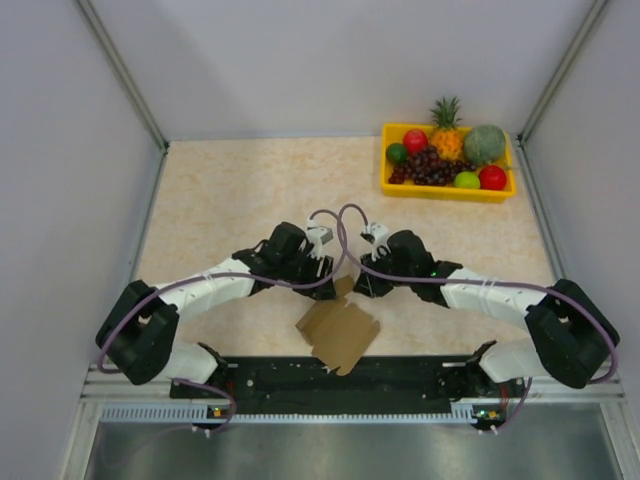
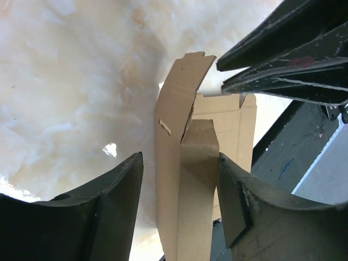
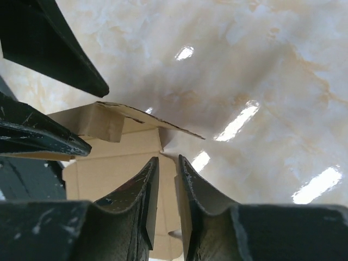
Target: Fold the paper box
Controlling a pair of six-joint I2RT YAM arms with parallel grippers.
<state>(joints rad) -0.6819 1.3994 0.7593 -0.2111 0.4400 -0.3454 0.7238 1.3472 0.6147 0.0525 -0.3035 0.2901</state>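
The paper box [image 1: 340, 332] is a flat brown die-cut cardboard sheet at the table's near edge, its far end lifted between my two grippers. In the left wrist view a folded flap of the box [image 2: 187, 179] stands between the wide-open fingers of my left gripper [image 2: 180, 155]. The right finger [image 2: 234, 190] touches the flap and the left finger stands apart from it. My right gripper [image 3: 168, 157] is almost shut, holding nothing. In the top view my left gripper [image 1: 328, 265] and right gripper [image 1: 362, 283] meet over the sheet.
A yellow tray [image 1: 445, 192] of fruit stands at the table's far right. The beige marble-patterned table [image 1: 230, 200] has grey walls on three sides. A black rail [image 1: 330, 378] carries the arm bases at the table's near edge. The left gripper's fingers [image 3: 54, 60] crowd the right wrist view.
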